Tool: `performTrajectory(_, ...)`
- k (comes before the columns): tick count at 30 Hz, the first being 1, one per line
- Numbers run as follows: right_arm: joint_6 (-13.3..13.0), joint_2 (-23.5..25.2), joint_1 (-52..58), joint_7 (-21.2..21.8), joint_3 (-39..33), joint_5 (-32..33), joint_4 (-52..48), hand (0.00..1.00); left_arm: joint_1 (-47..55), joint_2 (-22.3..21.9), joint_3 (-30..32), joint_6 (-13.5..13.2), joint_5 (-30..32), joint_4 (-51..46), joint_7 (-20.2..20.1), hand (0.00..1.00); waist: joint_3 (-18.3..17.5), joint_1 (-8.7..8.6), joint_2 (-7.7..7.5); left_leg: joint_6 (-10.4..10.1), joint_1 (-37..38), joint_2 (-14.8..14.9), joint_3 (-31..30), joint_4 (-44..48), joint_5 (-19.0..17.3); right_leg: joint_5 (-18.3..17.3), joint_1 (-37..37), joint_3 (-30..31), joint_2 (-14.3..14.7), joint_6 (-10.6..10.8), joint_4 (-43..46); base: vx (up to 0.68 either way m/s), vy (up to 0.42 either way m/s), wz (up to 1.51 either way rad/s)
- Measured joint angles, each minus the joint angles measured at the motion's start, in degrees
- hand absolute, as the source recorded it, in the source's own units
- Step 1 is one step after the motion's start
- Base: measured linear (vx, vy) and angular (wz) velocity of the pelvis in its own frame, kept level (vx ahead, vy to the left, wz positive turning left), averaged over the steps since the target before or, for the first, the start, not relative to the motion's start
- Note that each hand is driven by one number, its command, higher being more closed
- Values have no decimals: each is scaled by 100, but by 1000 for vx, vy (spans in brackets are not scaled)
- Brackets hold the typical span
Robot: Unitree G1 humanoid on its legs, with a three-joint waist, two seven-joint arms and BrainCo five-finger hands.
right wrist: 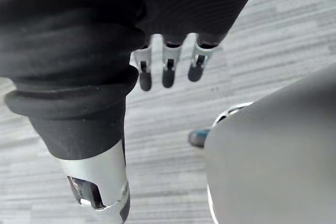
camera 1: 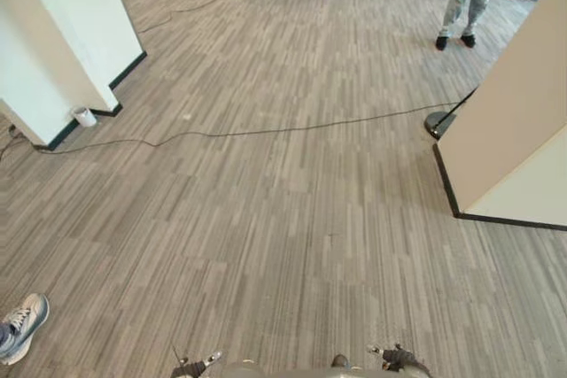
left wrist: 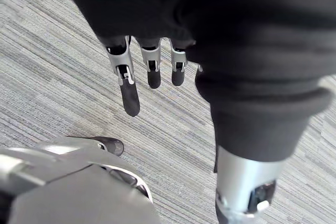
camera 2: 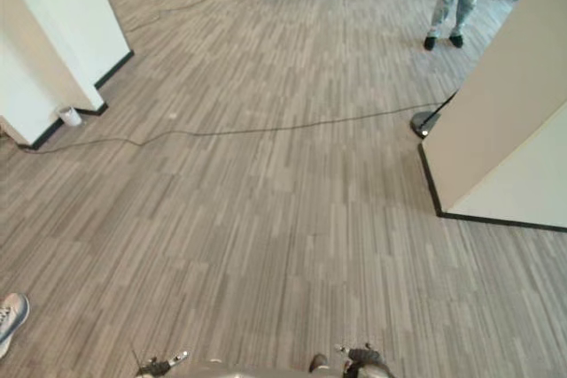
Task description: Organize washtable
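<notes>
Left wrist view: we see left hand [left wrist: 129,94] straight-fingered, empty; right wrist view: right hand [right wrist: 168,75] same, both over floor [camera 1: 283,219].

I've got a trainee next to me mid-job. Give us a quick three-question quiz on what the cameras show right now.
1. True or false: the left robot hand is gripping a cloth.
2. Which of these is on the floor at the lower left of the eye views? A) a person's sneaker B) a bucket C) a sponge
3. Short answer: how are the fingers of the right robot hand set?

Key: 1 false, its fingers hang straight and hold nothing. 2 A. 3 straight, pointing at the floor, holding nothing.
</notes>
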Motion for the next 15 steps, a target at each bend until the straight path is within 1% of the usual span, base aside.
performTrajectory(1,71,-165,56,103,54,0,63,0,90,64,-35,95,3,112,-9,0,-233,-1,-96,75,290,-402,-108,-801,397,141,-9,-29,-237,126,-169,0,0,0)
performTrajectory(12,58,-184,53,103,-6,50,63,0,92,50,32,66,-32,117,3,0,-220,0,-67,75,237,-412,-102,-817,397,158,-28,-36,-237,146,-275,0,0,0)
performTrajectory(14,50,-186,50,102,-67,98,64,0,99,32,68,29,-68,125,9,0,-214,-2,-49,77,190,-414,-143,-818,398,164,-27,-94,-238,150,-320,5,-16,9)
performTrajectory(15,48,-190,51,100,-106,149,71,0,118,4,114,-36,-75,123,10,0,-211,-3,-24,84,167,-417,-175,-833,403,183,-9,-148,-235,163,-383,18,-30,11)
